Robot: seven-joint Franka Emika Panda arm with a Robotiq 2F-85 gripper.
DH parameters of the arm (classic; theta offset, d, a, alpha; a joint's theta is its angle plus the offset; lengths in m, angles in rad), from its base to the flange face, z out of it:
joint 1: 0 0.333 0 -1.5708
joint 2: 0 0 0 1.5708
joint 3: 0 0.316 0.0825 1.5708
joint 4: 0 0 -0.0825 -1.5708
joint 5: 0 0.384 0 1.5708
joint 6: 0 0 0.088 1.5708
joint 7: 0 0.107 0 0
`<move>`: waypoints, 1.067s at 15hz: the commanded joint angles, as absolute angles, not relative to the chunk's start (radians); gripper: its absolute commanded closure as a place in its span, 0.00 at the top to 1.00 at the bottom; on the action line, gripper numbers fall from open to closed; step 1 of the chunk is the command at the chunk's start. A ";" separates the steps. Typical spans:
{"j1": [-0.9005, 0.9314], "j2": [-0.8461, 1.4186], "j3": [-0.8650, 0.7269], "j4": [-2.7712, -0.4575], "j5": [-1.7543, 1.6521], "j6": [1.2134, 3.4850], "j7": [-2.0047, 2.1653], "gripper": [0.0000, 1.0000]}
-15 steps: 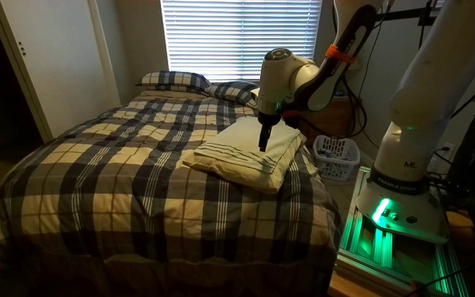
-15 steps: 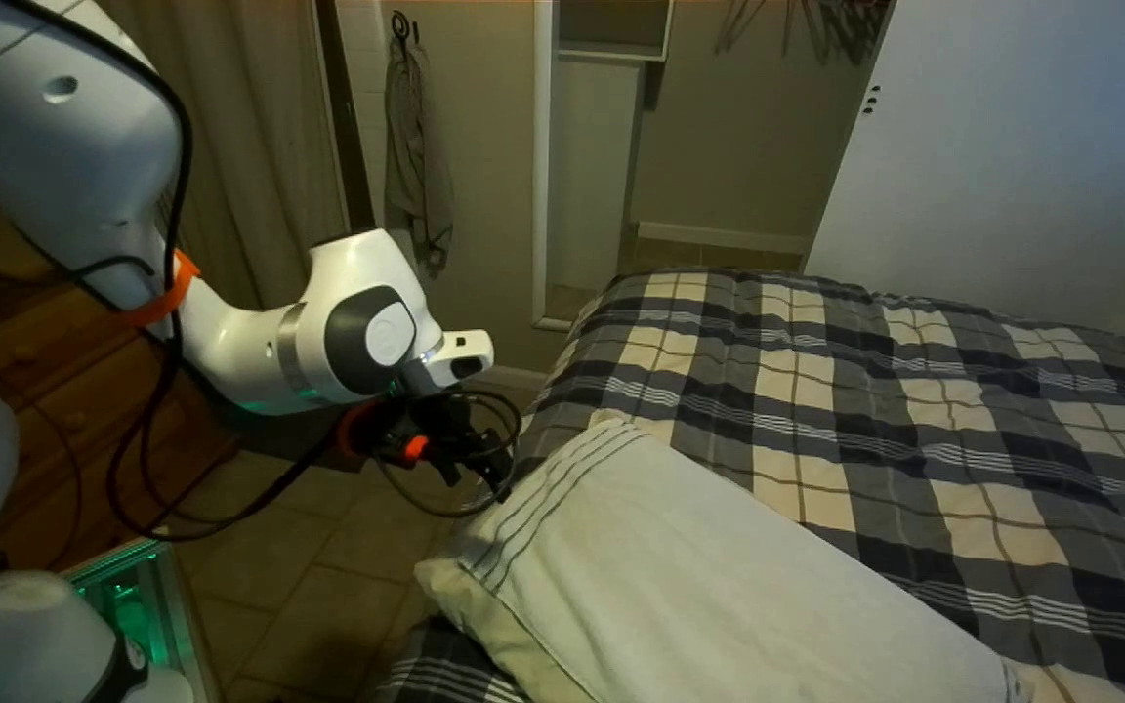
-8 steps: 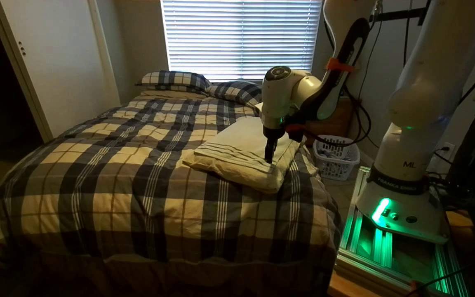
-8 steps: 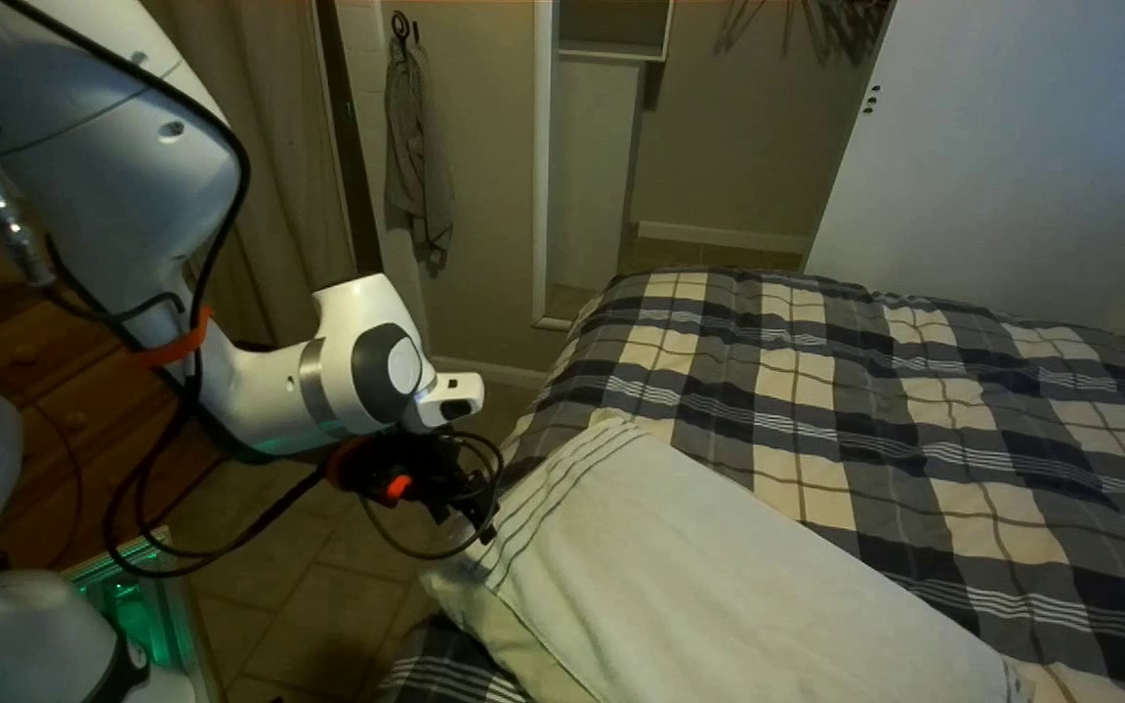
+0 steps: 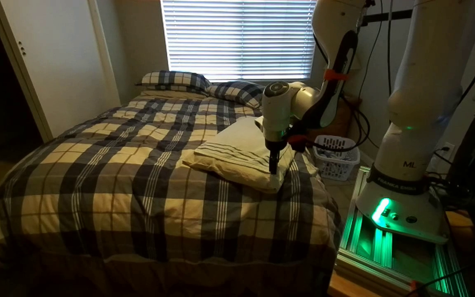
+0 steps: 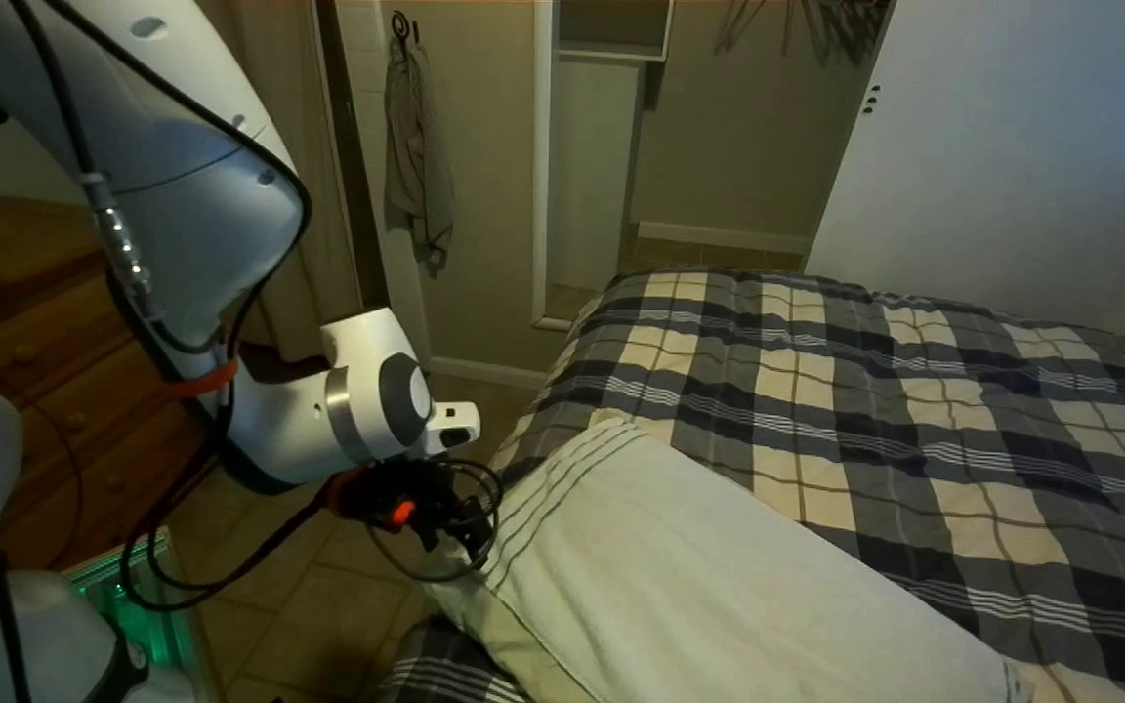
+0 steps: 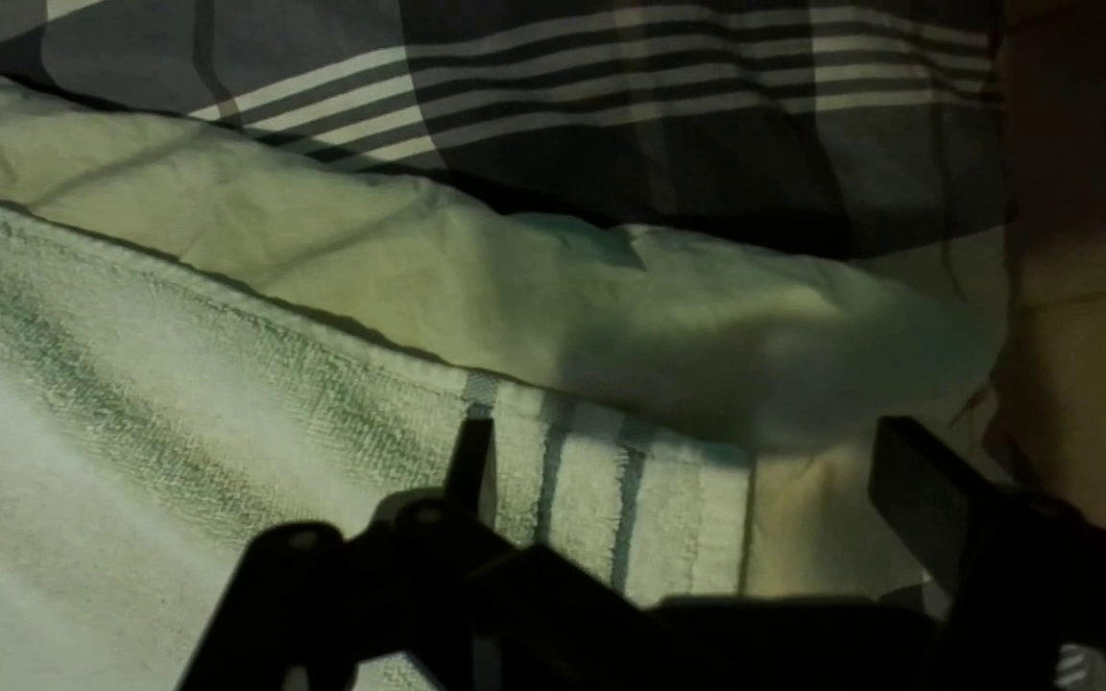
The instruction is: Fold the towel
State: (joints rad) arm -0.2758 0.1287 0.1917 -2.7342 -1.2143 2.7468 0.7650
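Observation:
A white towel with dark stripes near its end lies spread over a cream pillow on the bed, in both exterior views (towel (image 5: 233,138), (image 6: 709,576); pillow (image 5: 225,171), (image 6: 523,640)). My gripper (image 5: 273,170) points down at the striped end, by the towel's near right corner. It also shows dark at the towel's corner in an exterior view (image 6: 478,552). In the wrist view my gripper (image 7: 687,432) is open with nothing between its fingers. One finger is over the towel's (image 7: 159,403) stripes, the other beyond its end over the pillow (image 7: 371,259). Contact cannot be told.
The plaid bed (image 5: 138,173) spreads around the pillow, and its side edge drops to the tiled floor (image 6: 309,615). A white laundry basket (image 5: 336,161) stands beside the bed. A wooden dresser (image 6: 55,391) is behind the arm. Loose cables hang around the wrist.
My gripper has moved down and toward the towel's near corner at the striped end. The towel and pillow have not visibly moved.

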 commanded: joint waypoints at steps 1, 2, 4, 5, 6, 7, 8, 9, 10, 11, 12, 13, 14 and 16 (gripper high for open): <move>-0.273 0.196 0.172 -2.686 -1.322 2.741 0.827 1.00; -0.272 0.205 0.168 -2.680 -1.341 2.741 0.839 1.00; -0.272 0.220 0.161 -2.665 -1.372 2.749 0.857 0.96; -0.272 0.226 0.158 -2.658 -1.387 2.753 0.868 0.81; -0.273 0.232 0.155 -2.651 -1.398 2.755 0.878 0.72; -0.273 0.238 0.153 -2.645 -1.406 2.755 0.884 0.69; -0.273 0.243 0.152 -2.640 -1.415 2.754 0.890 0.90; -0.273 0.247 0.151 -2.636 -1.422 2.754 0.897 0.92; -0.273 0.253 0.149 -2.632 -1.424 2.754 0.900 0.95; -0.273 0.258 0.148 -2.628 -1.434 2.752 0.908 1.00; -0.273 0.263 0.146 -2.626 -1.442 2.752 0.913 1.00; -0.273 0.268 0.145 -2.624 -1.448 2.753 0.917 1.00; -0.273 0.271 0.144 -2.622 -1.452 2.754 0.921 0.86; -0.273 0.276 0.143 -2.618 -1.452 2.755 0.922 0.69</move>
State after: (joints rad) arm -0.2756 0.2501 0.1525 -2.6410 -1.4023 2.7470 0.8760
